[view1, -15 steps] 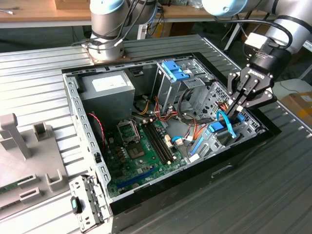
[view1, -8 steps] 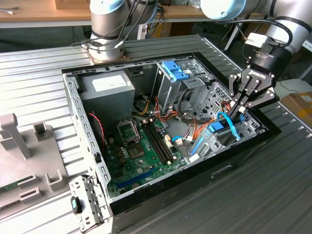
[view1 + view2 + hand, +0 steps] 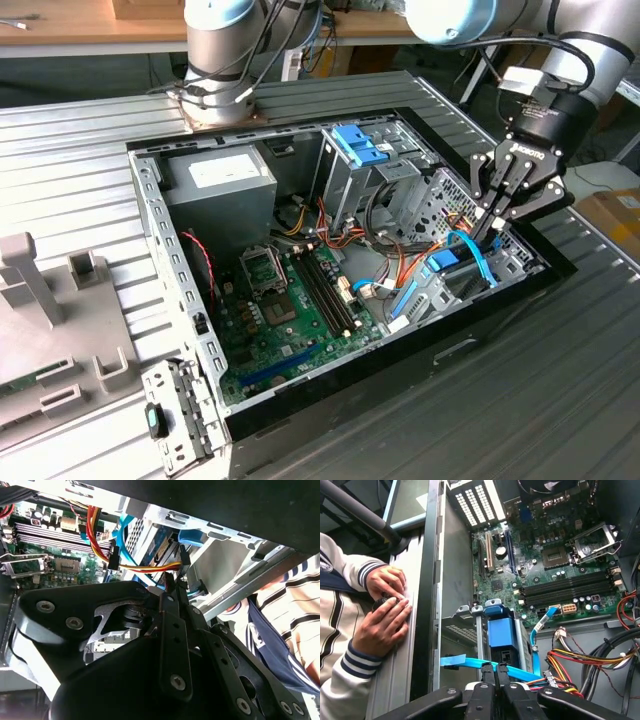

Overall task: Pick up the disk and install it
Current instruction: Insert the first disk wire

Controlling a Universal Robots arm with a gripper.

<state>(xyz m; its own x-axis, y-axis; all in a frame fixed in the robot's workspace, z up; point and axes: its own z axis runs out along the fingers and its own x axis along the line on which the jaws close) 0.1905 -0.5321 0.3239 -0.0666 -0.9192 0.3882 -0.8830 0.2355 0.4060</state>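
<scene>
The disk sits in the metal drive bay at the front of the open computer case (image 3: 160, 215). Its blue plastic frame end (image 3: 500, 632) shows in the first wrist view, and in the exterior view it is the blue piece (image 3: 443, 262) among the cables. Its metal body is mostly hidden by the bay. My gripper (image 3: 493, 230) hangs over that bay with its fingers pointing down. In the first wrist view the gripper (image 3: 495, 670) is shut, fingertips together right beside the blue frame end, with nothing seen between them. The second wrist view has the gripper (image 3: 172, 587) close to orange and yellow cables.
A grey power-supply box (image 3: 220, 180) and a light-blue bracket (image 3: 360, 145) on a drive cage stand at the case's back. Blue ribbon cables (image 3: 520, 672) and wire bundles (image 3: 575, 662) crowd the bay. A person's hands (image 3: 385, 605) rest by the case edge. The motherboard (image 3: 290, 300) lies open.
</scene>
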